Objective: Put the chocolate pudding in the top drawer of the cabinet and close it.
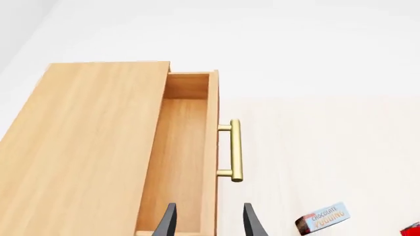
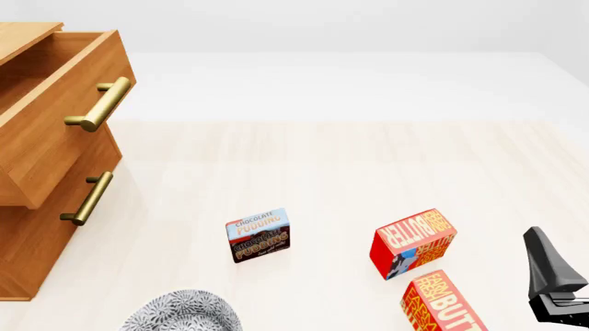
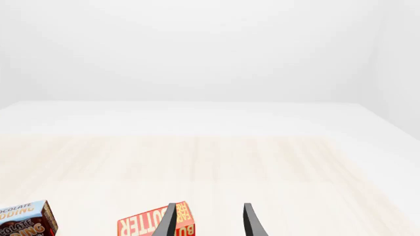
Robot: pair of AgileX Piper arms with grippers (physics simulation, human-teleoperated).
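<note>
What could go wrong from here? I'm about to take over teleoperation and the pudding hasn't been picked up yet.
1. The chocolate pudding stands near two red butter boxes; the right gripper, open, points at a butter box, so a wrong grab seems possible.
2. The top drawer is open and overhangs the table; an arm carrying the pudding could knock its front or brass handle.
3. The left gripper hovers at the drawer's opening and may block the drop.
</note>
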